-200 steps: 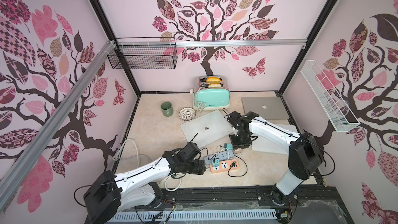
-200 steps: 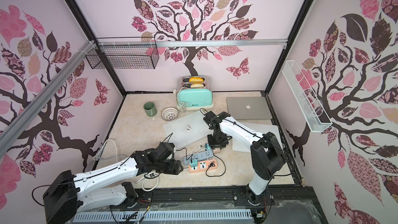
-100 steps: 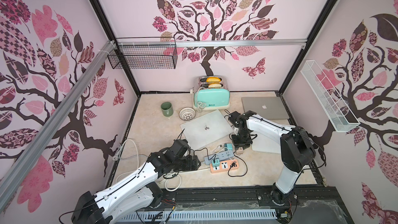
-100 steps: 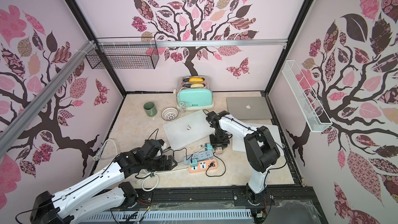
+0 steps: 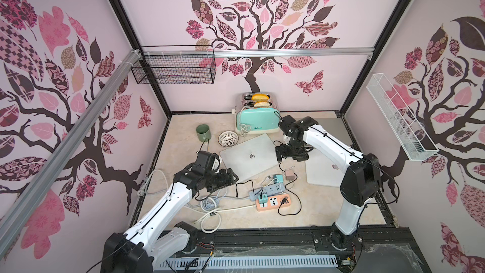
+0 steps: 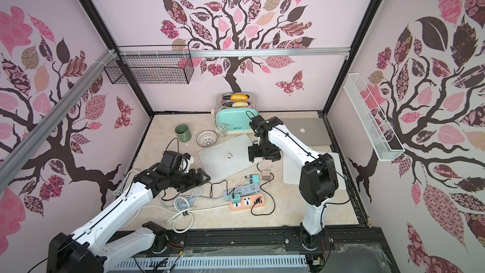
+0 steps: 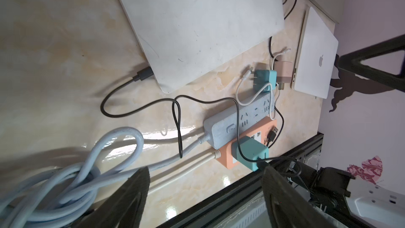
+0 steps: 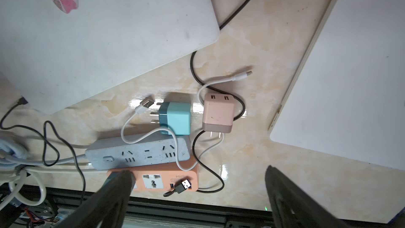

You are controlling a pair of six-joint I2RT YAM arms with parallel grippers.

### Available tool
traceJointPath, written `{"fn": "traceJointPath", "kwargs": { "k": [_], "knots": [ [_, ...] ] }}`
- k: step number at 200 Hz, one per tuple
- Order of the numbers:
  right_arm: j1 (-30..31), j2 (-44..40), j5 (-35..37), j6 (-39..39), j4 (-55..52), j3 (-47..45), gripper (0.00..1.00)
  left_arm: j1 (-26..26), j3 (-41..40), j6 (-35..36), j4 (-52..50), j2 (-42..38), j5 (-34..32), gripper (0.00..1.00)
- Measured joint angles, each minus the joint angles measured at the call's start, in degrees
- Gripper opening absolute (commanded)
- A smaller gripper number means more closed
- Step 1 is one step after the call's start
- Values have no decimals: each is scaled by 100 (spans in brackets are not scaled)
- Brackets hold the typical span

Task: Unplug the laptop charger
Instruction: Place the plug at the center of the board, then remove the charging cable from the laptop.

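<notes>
Teal plastic marks the laptop charger (image 7: 254, 152): a small block seated in the orange power strip (image 8: 166, 171), at about 5 o'clock from the grey laptop (image 5: 249, 154) in a top view. Its black lead (image 7: 180, 139) loops over the table (image 5: 183, 137) to a connector (image 7: 143, 74) plugged into the laptop's edge near 7 o'clock.

A grey strip (image 8: 140, 152) touches the orange one at its 12 o'clock side. Just past it a loose teal plug (image 8: 175, 118) and a pink plug (image 8: 217, 112) lie unplugged, and a white cable (image 8: 135, 137) crosses the grey strip. A pale blue cord (image 7: 87, 169) is coiled at 7 o'clock.

The left gripper (image 5: 232, 178) hangs near the laptop's 7 o'clock corner, jaws spread wide, empty. The right gripper (image 5: 291, 157), at the laptop's 3 o'clock edge, is also wide apart and holds nothing.
</notes>
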Motion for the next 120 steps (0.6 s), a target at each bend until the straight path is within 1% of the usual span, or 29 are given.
{"fn": "traceJointPath", "kwargs": {
  "k": [20, 39, 63, 90, 120],
  "knots": [
    [35, 0, -407, -48, 199, 125, 99, 225, 107, 131, 37, 289, -63, 80],
    [133, 0, -1027, -63, 691, 72, 99, 483, 136, 212, 186, 562, -76, 77],
    [365, 85, -1674, -44, 1285, -39, 100, 752, 136, 393, 343, 1167, -85, 75],
    [671, 520, -2063, -11, 1829, -68, 99, 776, 114, 557, 420, 1768, -81, 71],
    [935, 855, -2341, 144, 2505, -476, 100, 776, -4, 647, 479, 1921, -59, 66]
  ]
}}
